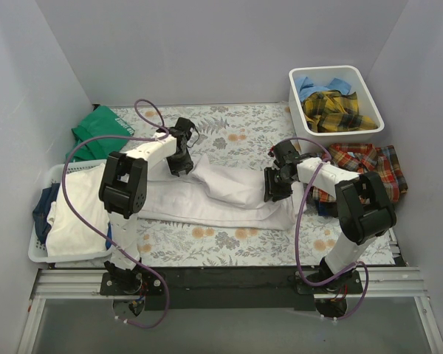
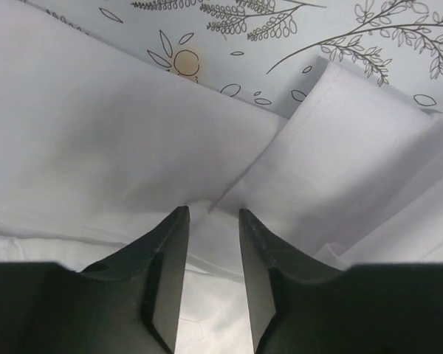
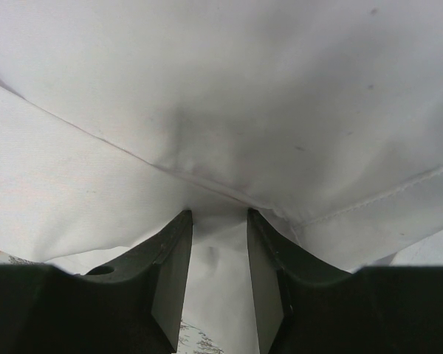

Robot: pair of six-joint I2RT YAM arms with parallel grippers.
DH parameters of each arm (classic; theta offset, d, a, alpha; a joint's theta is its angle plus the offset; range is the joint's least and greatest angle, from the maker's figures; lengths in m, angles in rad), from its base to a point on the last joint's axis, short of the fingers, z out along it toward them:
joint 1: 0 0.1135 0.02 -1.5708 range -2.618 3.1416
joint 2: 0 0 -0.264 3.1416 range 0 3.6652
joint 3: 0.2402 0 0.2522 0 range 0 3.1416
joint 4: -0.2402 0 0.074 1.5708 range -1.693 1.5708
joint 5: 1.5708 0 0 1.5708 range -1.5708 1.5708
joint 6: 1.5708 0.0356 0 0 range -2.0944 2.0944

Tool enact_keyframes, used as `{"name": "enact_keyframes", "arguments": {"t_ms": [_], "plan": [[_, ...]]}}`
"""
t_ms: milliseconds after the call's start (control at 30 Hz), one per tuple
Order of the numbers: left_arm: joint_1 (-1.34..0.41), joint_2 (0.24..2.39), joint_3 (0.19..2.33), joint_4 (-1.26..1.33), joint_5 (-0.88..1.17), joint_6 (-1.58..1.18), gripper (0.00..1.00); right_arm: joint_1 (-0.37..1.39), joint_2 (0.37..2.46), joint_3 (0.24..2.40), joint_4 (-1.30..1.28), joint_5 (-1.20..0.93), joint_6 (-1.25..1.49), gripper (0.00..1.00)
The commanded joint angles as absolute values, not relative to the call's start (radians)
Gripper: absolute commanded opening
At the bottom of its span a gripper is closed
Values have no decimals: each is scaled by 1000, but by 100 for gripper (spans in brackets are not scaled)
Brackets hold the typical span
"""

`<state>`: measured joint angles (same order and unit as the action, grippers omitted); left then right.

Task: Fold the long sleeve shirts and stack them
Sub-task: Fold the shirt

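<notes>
A floral table cover (image 1: 229,136) lies over the whole work surface, closed in by pale walls on the left, back and right. At the far left edge sits a white basket (image 1: 40,258) holding a bundled white cloth (image 1: 74,221), with a navy cloth (image 1: 43,210) along its left side. Behind it, in the back left corner, lies a green cloth (image 1: 100,133).

The left gripper (image 1: 181,164) reaches down at the upper left end of the white shirt (image 1: 221,192). Its wrist view shows the fingers (image 2: 170,251) apart over a raised fold of that cloth. The shirt stretches across the middle of the table as a long, partly folded band. At its right end the right gripper (image 1: 273,190) is clamped on a pinch of the same shirt, with creases running into the gap between its fingers (image 3: 173,258).

Just right of that arm the red-orange plaid shirt (image 1: 369,166) lies crumpled near the table's right edge. In the back right corner a white bin (image 1: 328,70) holds the yellow plaid shirt (image 1: 336,110), with the light blue shirt (image 1: 314,85) behind it.

Bare cover shows behind the white shirt in the middle. It also shows along the near strip, up to the black base plate (image 1: 229,284) where the arms are bolted.
</notes>
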<state>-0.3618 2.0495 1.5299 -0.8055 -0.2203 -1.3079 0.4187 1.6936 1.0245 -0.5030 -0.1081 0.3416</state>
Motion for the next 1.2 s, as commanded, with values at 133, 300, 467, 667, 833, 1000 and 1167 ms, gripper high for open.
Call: {"name": "enact_keyframes", "arguments": {"t_ms": [133, 300, 467, 667, 833, 1000, 1167], "plan": [[-362, 1968, 1588, -819, -235, -1292, 40, 413, 1704, 1031, -532, -101, 348, 44], [-362, 1999, 1594, -804, -169, -1290, 39, 413, 1703, 1034, -534, -100, 348, 44], [-365, 2031, 1585, -785, -147, -1295, 38, 413, 1701, 1037, -540, -94, 347, 44], [-367, 2048, 1557, -772, -143, -1292, 33, 414, 1698, 1038, -543, -86, 347, 43], [-371, 2075, 1536, -772, -150, -1290, 31, 413, 1701, 1045, -546, -87, 345, 43], [-373, 2086, 1508, -767, -172, -1287, 35, 413, 1703, 1049, -548, -90, 347, 43], [-374, 2085, 1503, -767, -179, -1289, 22, 413, 1701, 1045, -545, -91, 347, 43]]}}
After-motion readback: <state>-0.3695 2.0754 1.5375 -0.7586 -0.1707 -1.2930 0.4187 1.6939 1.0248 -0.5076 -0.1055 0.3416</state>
